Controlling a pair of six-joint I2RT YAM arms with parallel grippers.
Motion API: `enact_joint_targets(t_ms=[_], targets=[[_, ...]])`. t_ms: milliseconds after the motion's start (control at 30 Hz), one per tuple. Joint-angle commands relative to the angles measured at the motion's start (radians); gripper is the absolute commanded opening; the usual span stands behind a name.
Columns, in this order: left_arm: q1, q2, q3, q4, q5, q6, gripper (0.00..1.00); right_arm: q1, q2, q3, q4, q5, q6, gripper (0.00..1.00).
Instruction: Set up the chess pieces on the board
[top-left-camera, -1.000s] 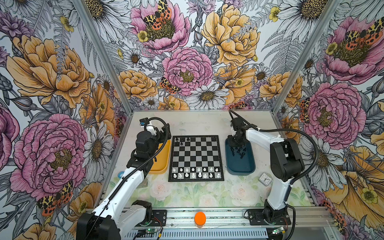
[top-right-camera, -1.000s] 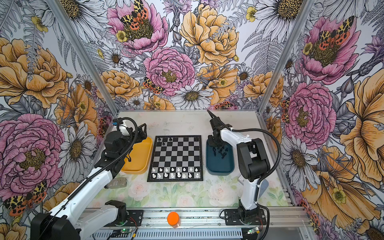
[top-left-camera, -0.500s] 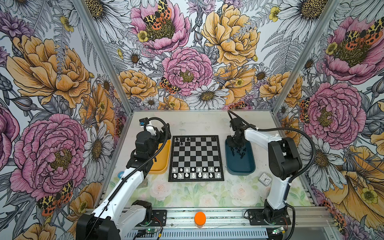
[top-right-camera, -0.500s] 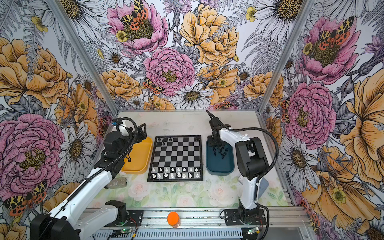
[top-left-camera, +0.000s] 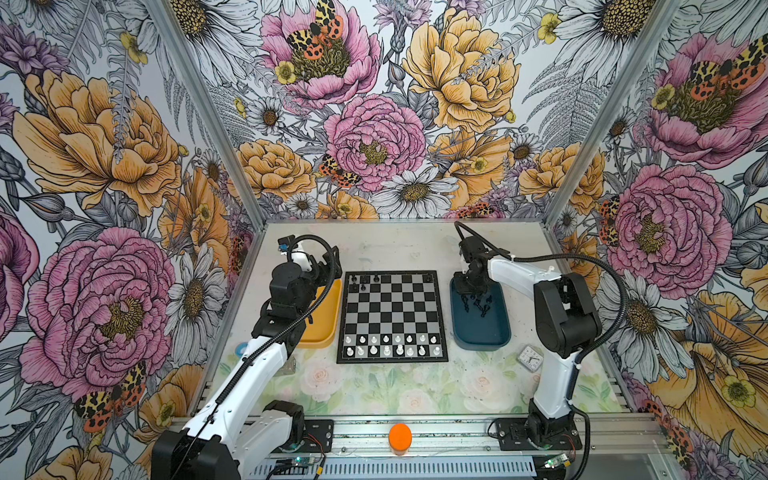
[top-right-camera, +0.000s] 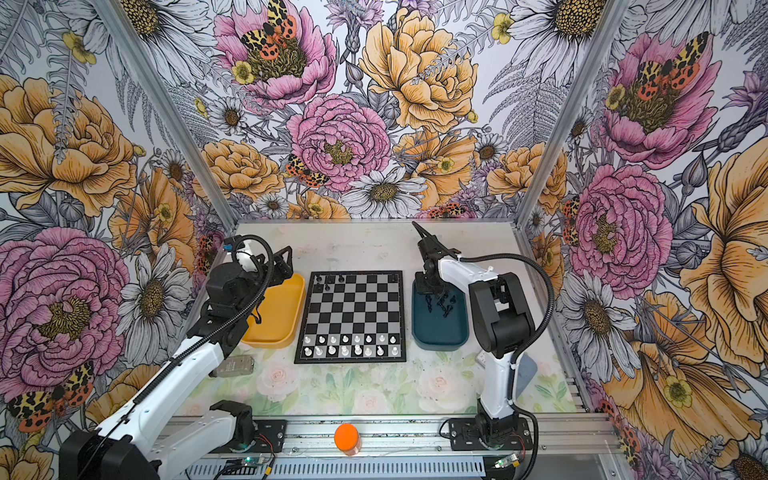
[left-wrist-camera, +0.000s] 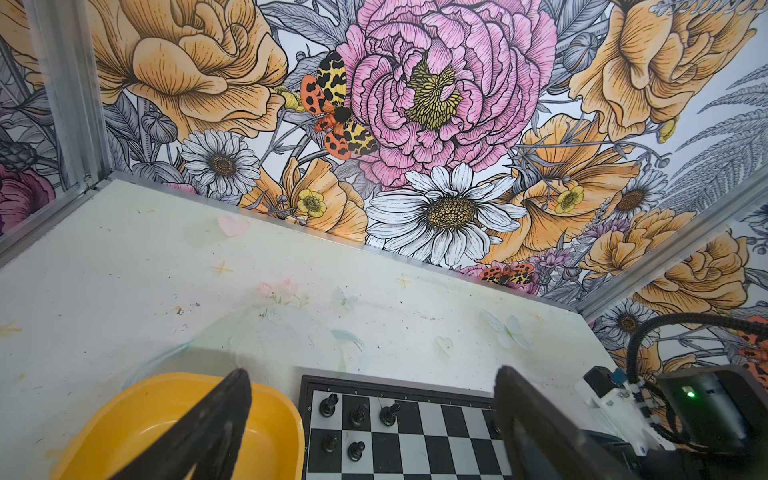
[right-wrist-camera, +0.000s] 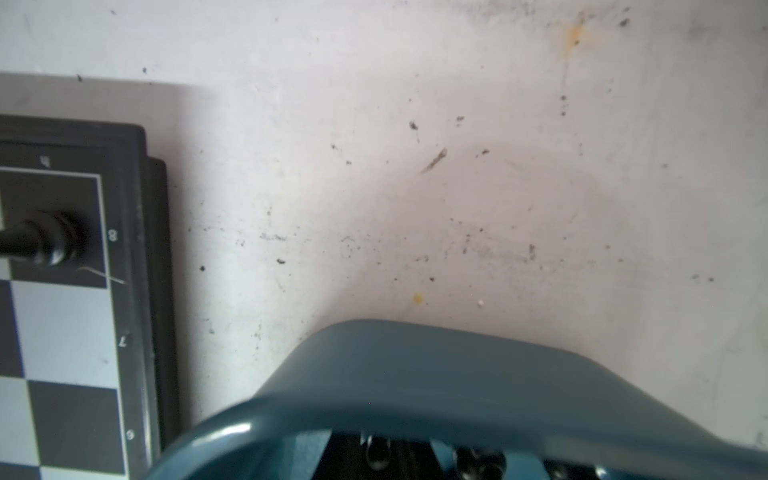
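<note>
On the worktop (top-left-camera: 395, 249), board (top-left-camera: 392, 318) lying between both hands, yellow tray (top-left-camera: 320, 332) below the wide-open, empty left hand (left-wrist-camera: 372, 374), blue tray (top-left-camera: 482, 332) around the low right hand (top-left-camera: 471, 291), its grip impossible to tell, black chess pieces (top-left-camera: 478, 305) loose beside it, a few more on the board corner nearest the left hand.

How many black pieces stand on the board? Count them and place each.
6 black pieces: three on the far row's leftmost squares, two just in front of them, one on the far right corner. The board shows whole in both top views, so none seems hidden.
</note>
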Motion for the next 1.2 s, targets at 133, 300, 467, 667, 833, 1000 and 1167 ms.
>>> enact_joint_targets(t_ms=[133, 300, 467, 667, 833, 1000, 1167], targets=[[-0.008, -0.013, -0.009, 0.024, 0.017, -0.017, 0.93, 0.009, 0.019, 0.032, 0.028, 0.019, 0.014, 0.18], [-0.009, -0.009, -0.009, 0.025, 0.02, -0.018, 0.93, 0.008, 0.021, 0.034, 0.034, 0.018, 0.019, 0.17], [-0.009, -0.01, -0.009, 0.026, 0.021, -0.018, 0.93, 0.008, 0.024, 0.032, 0.041, 0.021, 0.025, 0.17], [-0.008, -0.012, -0.012, 0.025, 0.02, -0.018, 0.93, 0.007, 0.029, 0.032, 0.045, 0.021, 0.03, 0.15], [-0.009, -0.016, -0.013, 0.025, 0.021, -0.018, 0.93, 0.007, 0.032, 0.031, 0.046, 0.022, 0.031, 0.13], [-0.01, -0.019, -0.015, 0.025, 0.02, -0.018, 0.93, 0.007, 0.034, 0.032, 0.046, 0.023, 0.033, 0.1], [-0.009, -0.024, -0.018, 0.026, 0.018, -0.018, 0.93, 0.007, 0.029, 0.032, 0.044, 0.021, 0.034, 0.02]])
